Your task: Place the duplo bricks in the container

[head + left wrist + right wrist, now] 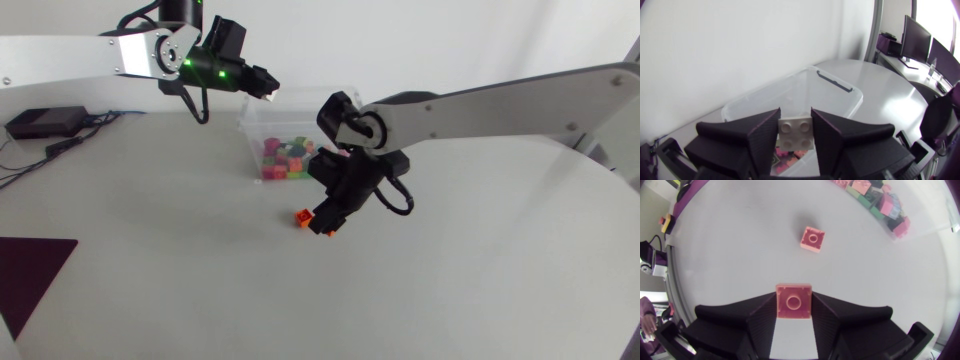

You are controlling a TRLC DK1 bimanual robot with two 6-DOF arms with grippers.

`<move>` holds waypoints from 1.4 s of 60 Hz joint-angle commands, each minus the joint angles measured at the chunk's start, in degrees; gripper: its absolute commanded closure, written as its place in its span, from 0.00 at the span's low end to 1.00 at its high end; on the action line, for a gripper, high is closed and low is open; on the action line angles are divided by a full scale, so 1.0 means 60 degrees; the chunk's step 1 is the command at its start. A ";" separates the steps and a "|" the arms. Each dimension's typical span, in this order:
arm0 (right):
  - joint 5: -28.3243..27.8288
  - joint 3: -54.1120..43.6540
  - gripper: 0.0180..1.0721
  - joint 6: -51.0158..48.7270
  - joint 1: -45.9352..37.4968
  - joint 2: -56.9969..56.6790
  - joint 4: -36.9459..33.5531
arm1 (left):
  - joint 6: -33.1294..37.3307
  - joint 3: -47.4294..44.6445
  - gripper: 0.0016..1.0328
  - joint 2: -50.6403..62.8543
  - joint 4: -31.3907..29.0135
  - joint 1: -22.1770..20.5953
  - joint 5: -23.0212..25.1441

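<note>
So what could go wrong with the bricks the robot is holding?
The left gripper holds the white brick near the container's edge; dropped here, it might bounce out. The right gripper pinches its orange brick at the very end, so it could slip. The loose orange brick ahead could get knocked away.

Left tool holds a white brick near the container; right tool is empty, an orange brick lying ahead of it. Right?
No: the right wrist view shows the right tool shut on a second orange brick. The rest holds.
</note>
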 commanded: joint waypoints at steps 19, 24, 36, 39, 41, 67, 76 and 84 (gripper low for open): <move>-0.0286 -0.0761 0.74 -0.0326 -0.0444 -0.1186 -0.0098 | -0.0997 0.1547 0.11 0.1593 0.1058 -0.0537 -0.1374; -0.0345 -0.0570 0.74 -0.0399 -0.0722 -0.1289 -0.0157 | -0.0909 0.1034 0.05 0.1329 0.1351 -0.0566 -0.1535; -0.0638 0.0455 0.74 -0.0384 -0.1499 -0.1479 -0.0259 | 0.0204 -0.0811 0.05 -0.0458 0.0809 -0.0625 -0.1520; -0.0638 0.0763 0.74 -0.0340 -0.1630 -0.1450 -0.0230 | 0.0570 -0.1426 0.05 -0.0971 0.0619 -0.0610 -0.1271; -0.0652 0.0939 0.74 -0.0326 -0.1718 -0.1421 -0.0186 | 0.0834 -0.1822 0.05 -0.1278 0.0399 -0.0610 -0.1081; -0.0989 0.2301 0.74 0.0084 -0.2041 -0.1142 0.0400 | 0.3412 -0.3946 0.06 -0.1059 -0.1974 -0.2002 -0.1637; -0.1004 0.2652 0.74 0.0143 -0.2026 -0.1142 0.0400 | 0.3309 -0.2891 0.07 0.0230 -0.2765 -0.2397 -0.2370; -0.1062 0.2916 0.74 0.0202 -0.1982 -0.1025 0.0356 | 0.3178 -0.2056 0.10 0.1065 -0.3454 -0.2558 -0.2633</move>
